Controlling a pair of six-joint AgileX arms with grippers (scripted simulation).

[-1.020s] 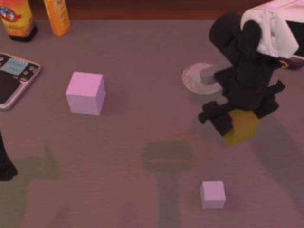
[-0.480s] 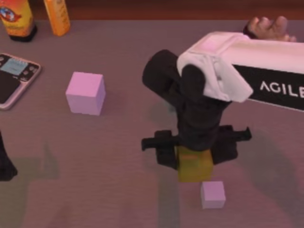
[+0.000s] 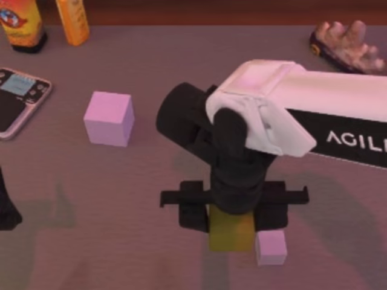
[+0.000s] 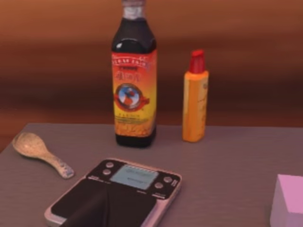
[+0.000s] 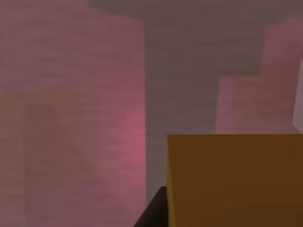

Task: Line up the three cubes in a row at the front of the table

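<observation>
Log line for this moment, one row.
right gripper: holds yellow cube beside small cube | pink cube: unplaced | left arm: parked

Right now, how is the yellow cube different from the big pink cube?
The yellow cube is mustard-coloured and smaller; the big pink cube is pale pink and larger. The yellow cube sits under the right gripper beside the small lilac cube; the pink cube stands alone, farther back on the left. Both are plain cubes.
</observation>
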